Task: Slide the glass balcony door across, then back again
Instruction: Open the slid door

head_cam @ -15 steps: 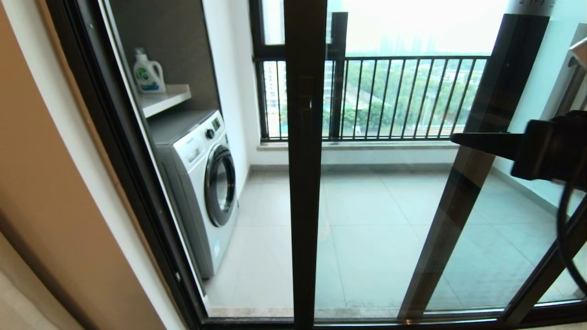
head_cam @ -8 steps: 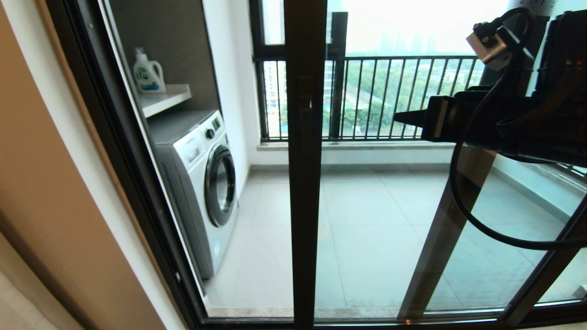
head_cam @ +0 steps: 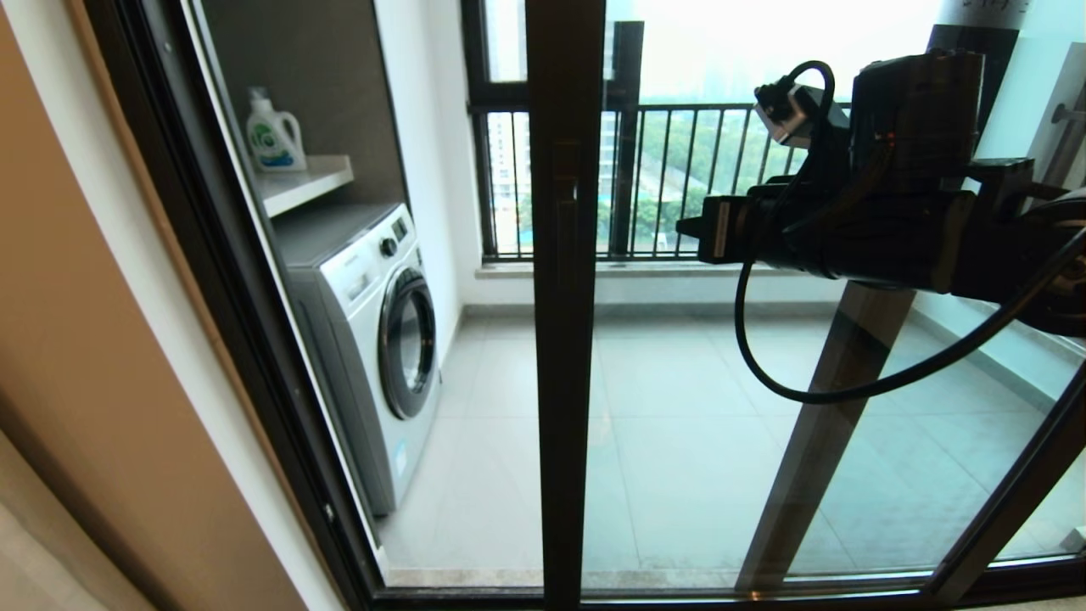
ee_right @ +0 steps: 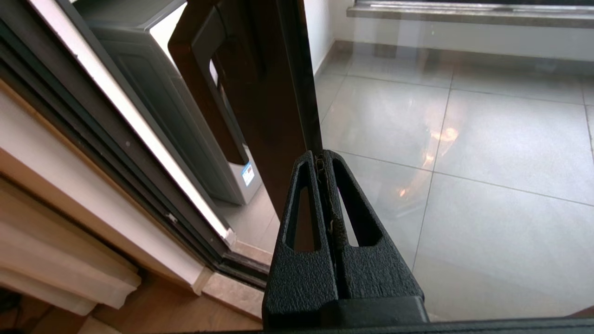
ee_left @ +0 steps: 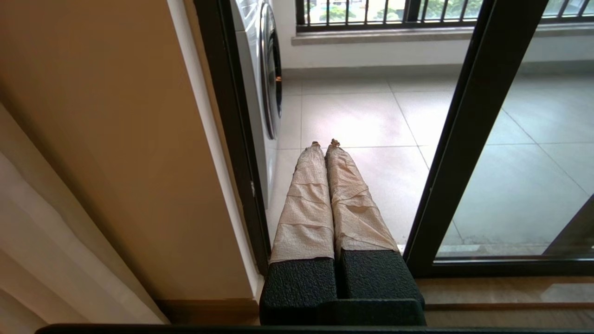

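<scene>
Although the right gripper (head_cam: pixel 689 227) is raised to about handle height, it is not touching the glass balcony door (head_cam: pixel 564 339); judging from that, neither slide of the task looks complete from here, and the first push or pull remains to be made. The door's dark upright stands in the middle of the head view, with an open gap on its left toward the washing machine (head_cam: pixel 373 339) and glass on its right. Its pull handle (ee_right: pixel 206 88) shows in the right wrist view, ahead of the right gripper's fingers (ee_right: pixel 306 204), which are pressed together and hold nothing. The left gripper (ee_left: pixel 325 144) is parked low near the door frame, its taped fingers (ee_left: pixel 306 204) likewise closed on nothing.

What is left, as I judge it: reach the handle or the upright's edge, move the panel across, then bring it back.

Counting what shows: one sliding upright with one pull handle, a second dark upright (head_cam: pixel 840 407) slanting behind the glass on the right, one washing machine, one detergent bottle (head_cam: pixel 273 134) on one shelf (head_cam: pixel 310 180), and one barred railing (head_cam: pixel 730 178) along the balcony edge. Two grippers, one at work.
</scene>
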